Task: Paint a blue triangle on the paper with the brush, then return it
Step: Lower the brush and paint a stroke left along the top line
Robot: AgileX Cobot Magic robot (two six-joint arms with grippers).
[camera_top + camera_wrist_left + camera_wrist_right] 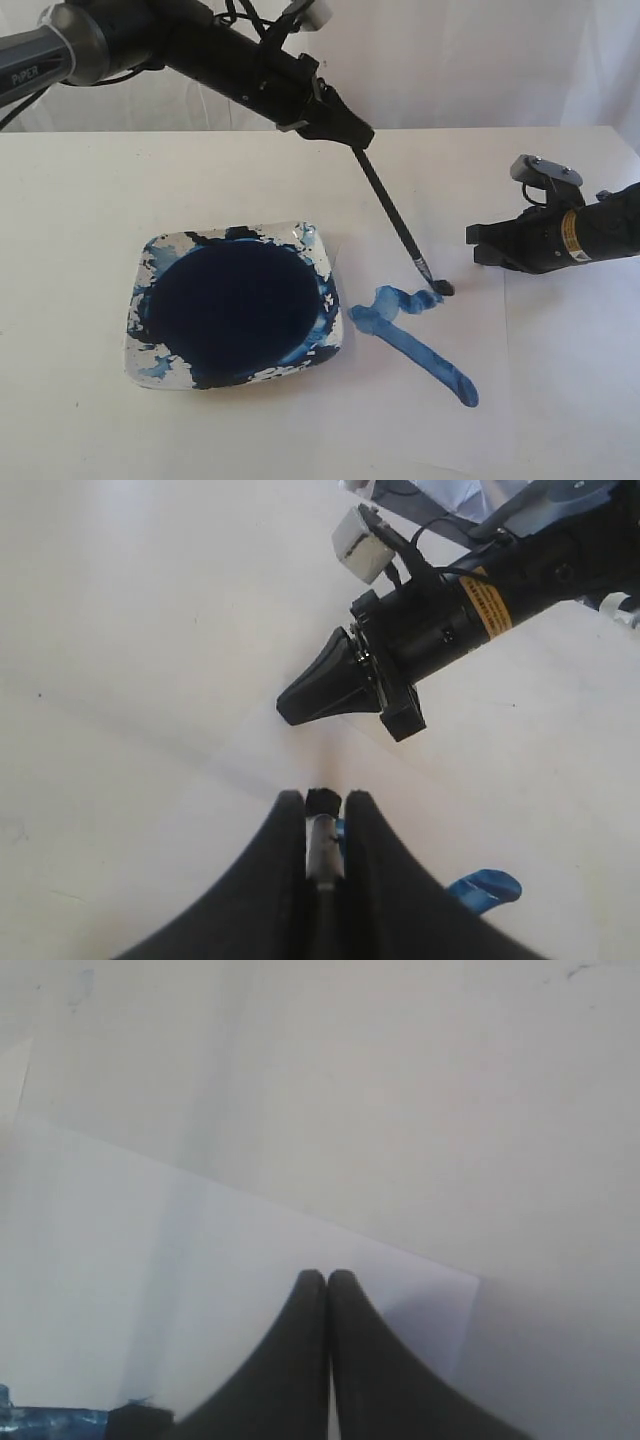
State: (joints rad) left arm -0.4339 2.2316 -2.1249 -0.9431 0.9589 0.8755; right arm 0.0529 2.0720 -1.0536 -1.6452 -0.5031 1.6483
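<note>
The left arm (200,45) slants down from the far left corner of the surface (80,200), and the left claw (356,138) pinches the top end of the brush (395,220). The brush leans, its wet tip touching the paper (400,430) at one end of the unfinished blue triangle (415,340) — just two strokes, one short and wavy, one long. The right arm (600,230) lies low by the right edge, the right claw (478,245) squeezed together on nothing, at the paper's edge. A paint dish (150,250) sits mid-surface, beside the paper. A white backdrop (480,60) stands behind.
</note>
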